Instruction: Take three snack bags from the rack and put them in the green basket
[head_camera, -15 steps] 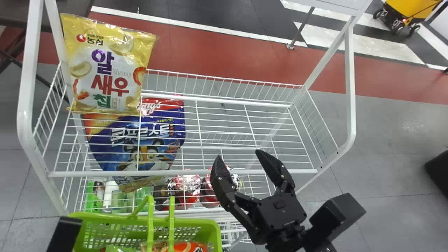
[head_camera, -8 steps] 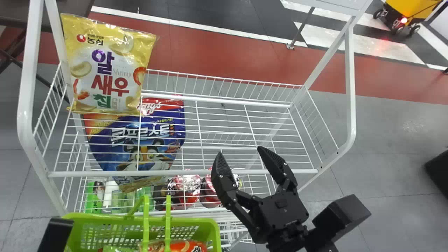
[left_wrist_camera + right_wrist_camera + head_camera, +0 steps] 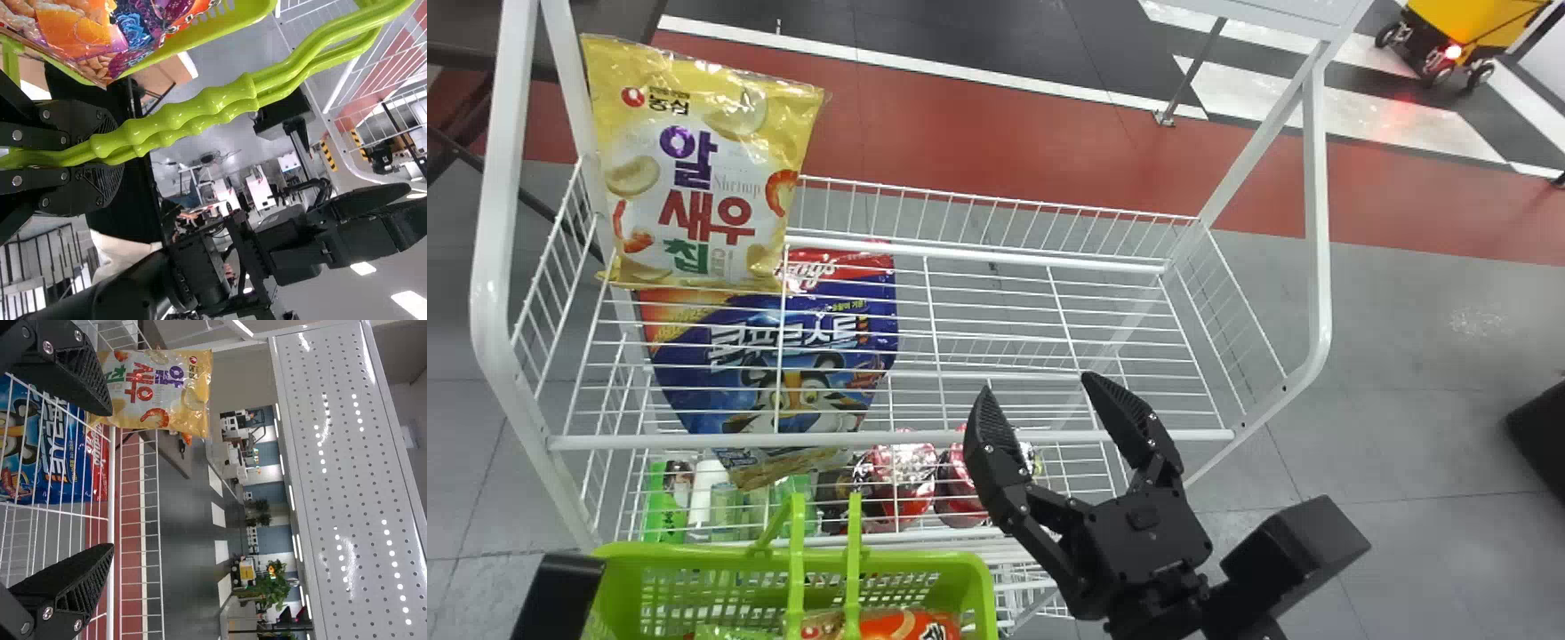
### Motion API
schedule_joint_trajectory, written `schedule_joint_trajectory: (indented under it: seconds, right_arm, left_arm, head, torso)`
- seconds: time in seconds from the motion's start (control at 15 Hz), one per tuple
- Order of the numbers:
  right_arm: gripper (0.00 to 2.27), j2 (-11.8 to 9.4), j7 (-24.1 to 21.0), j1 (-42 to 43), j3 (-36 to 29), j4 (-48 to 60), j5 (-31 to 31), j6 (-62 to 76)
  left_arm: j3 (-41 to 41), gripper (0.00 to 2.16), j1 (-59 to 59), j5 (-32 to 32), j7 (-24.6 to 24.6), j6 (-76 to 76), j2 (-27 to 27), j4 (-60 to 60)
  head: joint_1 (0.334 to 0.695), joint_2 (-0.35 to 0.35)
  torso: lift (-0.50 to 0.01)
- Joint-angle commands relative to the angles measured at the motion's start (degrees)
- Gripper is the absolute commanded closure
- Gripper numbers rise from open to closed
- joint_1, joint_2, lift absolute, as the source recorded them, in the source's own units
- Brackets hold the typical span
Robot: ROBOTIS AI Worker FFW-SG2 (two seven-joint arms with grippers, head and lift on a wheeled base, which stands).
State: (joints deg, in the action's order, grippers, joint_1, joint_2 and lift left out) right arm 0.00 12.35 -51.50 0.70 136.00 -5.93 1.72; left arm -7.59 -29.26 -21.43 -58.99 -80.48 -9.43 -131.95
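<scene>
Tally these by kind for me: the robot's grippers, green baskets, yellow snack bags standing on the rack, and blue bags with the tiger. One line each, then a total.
Grippers: 2, the left gripper and the right gripper
Green basket: 1
Yellow snack bag: 1
Blue tiger bag: 1
Total: 5

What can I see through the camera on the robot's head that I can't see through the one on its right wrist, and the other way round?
Head view: the green basket with an orange-red snack bag inside, and red packages on a lower level.
Right wrist view: a leafy plant in the background, and the holes in a white panel.
Both: the yellow snack bag, the blue bag, the wire rack and the right gripper, its fingers apart with nothing between them.
</scene>
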Motion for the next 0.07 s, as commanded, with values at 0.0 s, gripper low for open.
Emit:
schedule_joint_trajectory:
  seconds: [0.0]
  right_arm:
    - [0.11,0.05,0.04,0.00,-0.09,-0.21,0.04,0.25]
  left_arm:
    - [-0.14,1.75,0.35,-0.02,0.02,0.01,0.11,0.02]
  head:
    - [0.695,-0.350]
  torso:
    - [-0.015]
